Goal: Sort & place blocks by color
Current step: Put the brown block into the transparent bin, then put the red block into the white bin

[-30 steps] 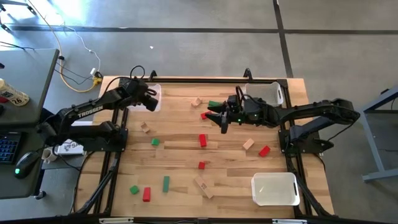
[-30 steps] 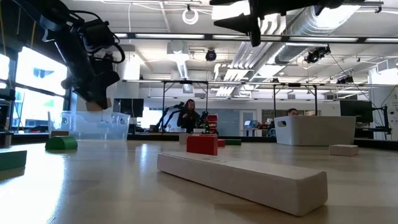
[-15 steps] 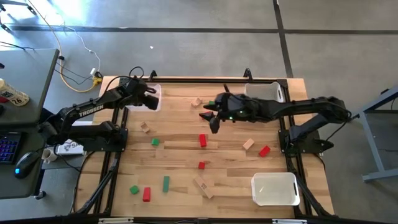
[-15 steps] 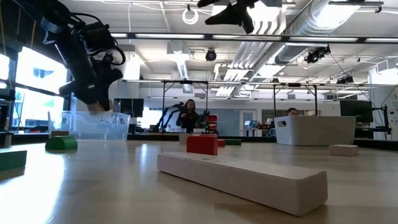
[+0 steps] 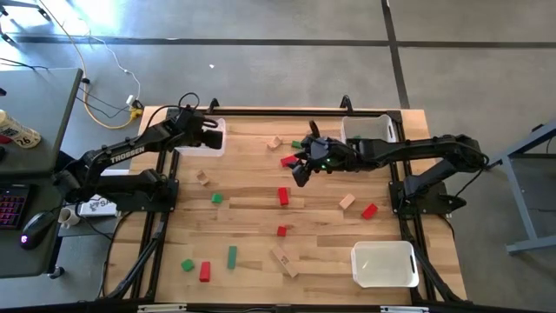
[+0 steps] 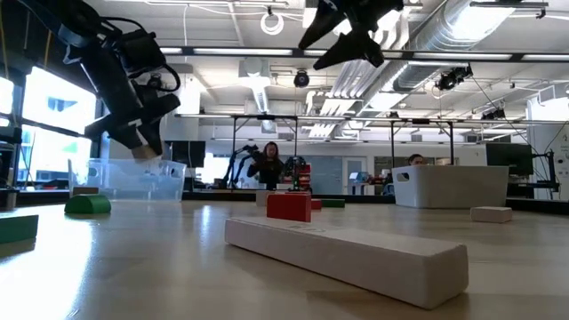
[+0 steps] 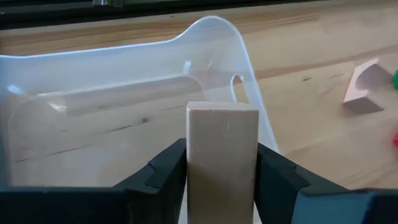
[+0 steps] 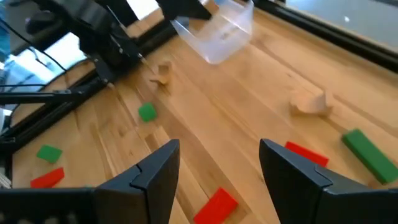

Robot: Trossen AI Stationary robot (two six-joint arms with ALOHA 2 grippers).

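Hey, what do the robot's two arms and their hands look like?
Both arms are dark, slim and jointed. The left arm carries white TROSSEN lettering and a black cable looped near its wrist. Each hand, left hand and right hand, has two black, angular, wedge-shaped fingers.

- Left gripper (image 7: 222, 171) is over the clear rectangular plastic bin (image 5: 214, 137) at the table's far left corner, clamped on a plain tan wooden block (image 7: 222, 155).
- Right gripper (image 5: 298, 170) hangs with fingers spread above the far middle of the wooden table (image 5: 321, 252), just beside a flat red wooden block (image 5: 287, 161).
- A second bin, opaque and whitish, stands at the far right corner; a third (image 5: 383, 263) at the near right.
- A long tan wooden bar (image 5: 284, 260) lies near the front edge, left of that third bin.
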